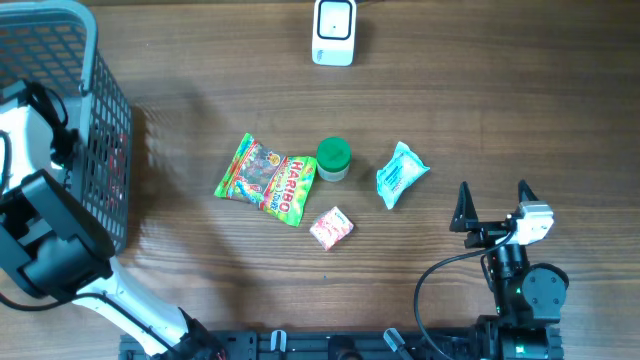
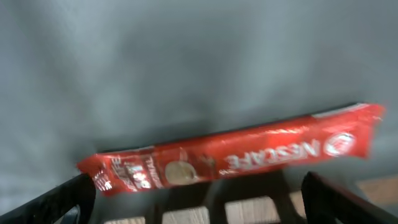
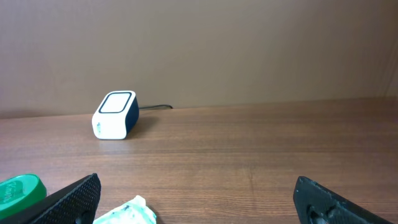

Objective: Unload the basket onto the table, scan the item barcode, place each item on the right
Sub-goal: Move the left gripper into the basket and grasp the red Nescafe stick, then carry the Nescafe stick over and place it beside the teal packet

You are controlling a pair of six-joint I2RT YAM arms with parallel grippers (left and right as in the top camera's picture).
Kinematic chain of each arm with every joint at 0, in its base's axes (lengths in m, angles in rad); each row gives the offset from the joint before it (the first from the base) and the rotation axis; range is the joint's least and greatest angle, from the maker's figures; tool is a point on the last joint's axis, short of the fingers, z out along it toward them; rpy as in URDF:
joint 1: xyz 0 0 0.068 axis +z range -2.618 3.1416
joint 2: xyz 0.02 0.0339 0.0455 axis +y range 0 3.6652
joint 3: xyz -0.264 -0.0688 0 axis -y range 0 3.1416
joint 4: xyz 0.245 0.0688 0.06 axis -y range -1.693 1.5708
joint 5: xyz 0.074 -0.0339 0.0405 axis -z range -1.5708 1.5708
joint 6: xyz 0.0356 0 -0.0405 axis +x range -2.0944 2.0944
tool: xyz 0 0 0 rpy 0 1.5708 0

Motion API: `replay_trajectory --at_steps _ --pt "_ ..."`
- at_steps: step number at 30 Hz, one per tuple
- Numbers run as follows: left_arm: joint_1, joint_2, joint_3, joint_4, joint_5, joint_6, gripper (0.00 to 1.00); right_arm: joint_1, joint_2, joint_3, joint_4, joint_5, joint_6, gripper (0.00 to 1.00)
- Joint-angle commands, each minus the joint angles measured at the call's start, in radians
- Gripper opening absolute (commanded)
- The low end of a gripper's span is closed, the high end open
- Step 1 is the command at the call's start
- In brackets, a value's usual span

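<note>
My right gripper (image 1: 493, 192) stands spread wide and empty, well above the table (image 1: 560, 90). Nearest it, just ahead and to its left, lies the blue-white packet (image 1: 401, 173), its long axis slanting across my fingers' line. I judge the red Nescafe stick the likeliest item to take, and the left arm is the nearer one. Beyond the packet sits the green-lidded jar (image 1: 333, 158), and far ahead-left the scanner (image 1: 334, 31). My left gripper (image 2: 196, 202) is spread too, over the basket (image 1: 105, 110), with the red Nescafe stick (image 2: 236, 155) lying crosswise just past its fingertips.
</note>
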Motion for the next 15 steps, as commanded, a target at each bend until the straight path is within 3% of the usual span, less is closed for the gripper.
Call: replay_trajectory --at_steps 1,4,5,7,8,9,10,15 --pt "-0.006 0.015 -0.08 0.041 -0.006 -0.037 1.0 0.005 -0.006 -0.001 0.003 -0.015 -0.01 1.0" --pt "-0.006 0.015 -0.143 0.09 -0.006 -0.063 0.99 0.005 -0.006 -0.001 0.003 -0.015 -0.01 1.0" --pt "-0.006 0.015 -0.159 0.103 -0.006 -0.063 0.9 0.005 -0.006 -0.001 0.003 -0.015 -0.01 1.0" --pt "-0.004 0.015 -0.175 0.109 -0.007 -0.063 0.36 0.005 -0.006 -0.001 0.003 -0.015 -0.01 1.0" --pt "-0.002 0.014 -0.172 0.109 -0.007 -0.063 0.18 0.005 -0.006 -0.001 0.003 -0.015 -0.01 1.0" --pt "0.004 0.011 -0.163 0.105 -0.006 -0.063 0.08 0.005 -0.006 -0.001 0.003 -0.015 -0.01 1.0" --pt "0.01 0.01 -0.152 0.101 -0.006 -0.062 0.04 0.005 -0.006 -0.001 0.003 -0.015 -0.01 1.0" --pt "0.059 -0.036 0.011 -0.007 -0.006 -0.055 0.04 0.005 -0.006 -0.001 0.003 -0.015 -0.01 1.0"
